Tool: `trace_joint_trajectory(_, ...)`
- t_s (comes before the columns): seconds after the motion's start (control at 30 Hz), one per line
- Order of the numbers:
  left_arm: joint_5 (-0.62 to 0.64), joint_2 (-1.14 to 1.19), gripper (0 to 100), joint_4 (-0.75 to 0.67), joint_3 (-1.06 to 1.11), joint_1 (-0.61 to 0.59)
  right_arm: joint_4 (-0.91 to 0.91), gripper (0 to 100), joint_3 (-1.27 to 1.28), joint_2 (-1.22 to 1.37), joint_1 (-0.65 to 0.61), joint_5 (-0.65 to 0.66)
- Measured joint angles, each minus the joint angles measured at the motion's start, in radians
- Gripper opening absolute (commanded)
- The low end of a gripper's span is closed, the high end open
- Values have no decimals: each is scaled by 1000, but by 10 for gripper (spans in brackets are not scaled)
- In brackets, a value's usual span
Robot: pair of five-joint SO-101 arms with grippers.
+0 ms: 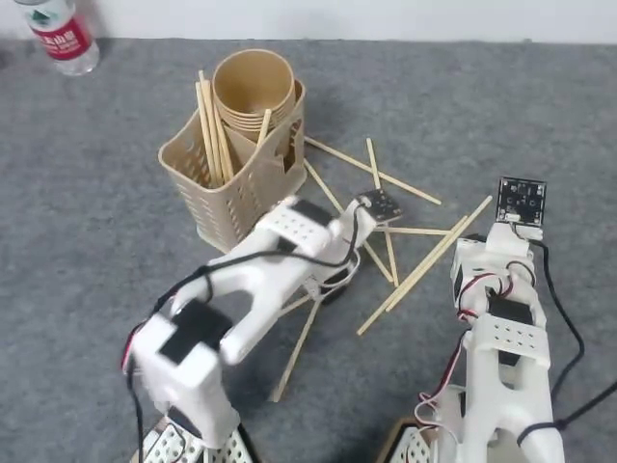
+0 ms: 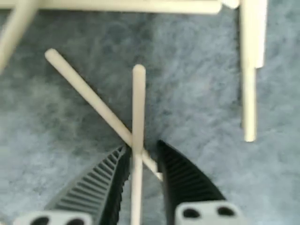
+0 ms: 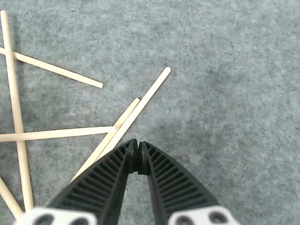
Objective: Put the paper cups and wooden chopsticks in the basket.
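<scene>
While the paper cups (image 1: 253, 87) already sit stacked in the basket (image 1: 207, 207), rising above its rim, a bundle of standing chopsticks (image 1: 214, 135) leans upright beside them in the same basket. The basket is a tan plastic one with slotted walls and stands on the desk (image 1: 96, 251), which is covered in grey carpet-like cloth. A white wall (image 1: 386, 14) runs along the far edge, and a clear bottle (image 1: 60, 37) with a red label stands in the far corner, well apart from the basket.

Near the basket, the loose chopsticks (image 1: 424, 265) lie scattered and crossing one another on the cloth, pale wood, thin and straight.

The left hand (image 2: 142, 146) hangs low over them, its dark ribbed fingers narrowly spread with one chopstick (image 2: 138, 103) running between them; a second stick (image 2: 84, 89) crosses that one just at the fingertips.

The right hand (image 3: 138, 143) is pressed together on nothing, its tips just beside the far ends of two loose sticks lying side by side.
</scene>
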Motion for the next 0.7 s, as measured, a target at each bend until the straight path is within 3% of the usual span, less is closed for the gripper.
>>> trace_joint_trajectory(0.13, -5, 121, 14, 127, -164, 5, 0, 8, 0, 0, 0, 0)
trace_joint_trajectory(0.3, -8, 112, 12, 120, -157, 5, 0, 8, 0, 0, 0, 0)
trace_joint_trajectory(0.5, -9, 0, 12, 48, -58, 52, 0, 8, 0, 0, 0, 0)
trace_joint_trajectory(0.7, -15, -275, 12, 49, -57, 106, 0, 8, 0, 0, 0, 0)
